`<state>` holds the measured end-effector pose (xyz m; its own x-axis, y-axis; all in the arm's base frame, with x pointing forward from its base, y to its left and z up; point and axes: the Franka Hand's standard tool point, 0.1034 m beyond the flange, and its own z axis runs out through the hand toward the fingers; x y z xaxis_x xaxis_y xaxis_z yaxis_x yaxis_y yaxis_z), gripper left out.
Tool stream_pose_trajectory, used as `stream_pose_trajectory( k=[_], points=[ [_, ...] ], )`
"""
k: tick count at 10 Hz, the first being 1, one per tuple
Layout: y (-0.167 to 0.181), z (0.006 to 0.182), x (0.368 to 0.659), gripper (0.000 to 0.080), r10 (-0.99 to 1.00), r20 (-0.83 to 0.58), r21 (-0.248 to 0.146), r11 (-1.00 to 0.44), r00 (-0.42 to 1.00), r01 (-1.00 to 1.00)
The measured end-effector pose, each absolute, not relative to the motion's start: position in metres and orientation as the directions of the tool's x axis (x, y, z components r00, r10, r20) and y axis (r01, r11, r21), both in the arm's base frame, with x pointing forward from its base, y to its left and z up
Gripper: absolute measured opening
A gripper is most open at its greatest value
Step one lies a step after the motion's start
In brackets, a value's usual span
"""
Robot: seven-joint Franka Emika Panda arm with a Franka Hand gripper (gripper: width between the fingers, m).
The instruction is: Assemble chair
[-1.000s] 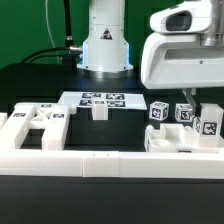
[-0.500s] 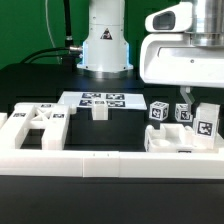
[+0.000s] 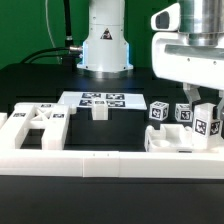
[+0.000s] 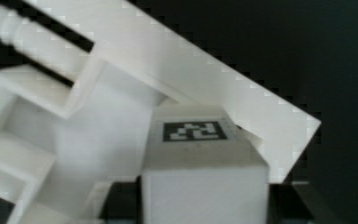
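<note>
White matte plastic chair post (image 3: 209, 126): looks rigid, light, smooth-sided, likely slippery. Gripper (image 3: 207, 106) about half open, clamped on post's flat opposite faces above tag; keep hold square.

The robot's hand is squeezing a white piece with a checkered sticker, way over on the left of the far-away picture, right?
Not quite. The gripper is on the exterior view's right, not its left, as the exterior view shows. The rest holds: it is shut on a white post carrying a black-and-white tag.
</note>
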<state>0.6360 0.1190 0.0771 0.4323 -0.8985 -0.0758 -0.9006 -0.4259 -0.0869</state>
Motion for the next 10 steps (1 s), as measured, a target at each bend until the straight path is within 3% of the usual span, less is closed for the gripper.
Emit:
stream_pose_trajectory(
  k=[3, 4, 5, 6, 10],
  points=[
    [0.1195, 0.0768, 0.636, 0.0289, -0.927, -0.09, -0.084, -0.357, 0.364, -0.93],
    [0.1195, 0.0768, 0.636, 0.0504, -0.911, -0.086, -0.088, -0.397, 0.404, -0.914],
    [0.1197, 0.0771, 0.6364, 0.0504, -0.903, -0.084, -0.09, -0.413, 0.421, -0.906],
    [0.1194, 0.0769, 0.6363, 0.0618, -0.886, -0.079, -0.093, -0.449, 0.456, -0.889],
    [0.1178, 0.0766, 0.6364, 0.0648, -0.64, -0.031, -0.109, -0.762, 0.768, -0.639]
  ],
)
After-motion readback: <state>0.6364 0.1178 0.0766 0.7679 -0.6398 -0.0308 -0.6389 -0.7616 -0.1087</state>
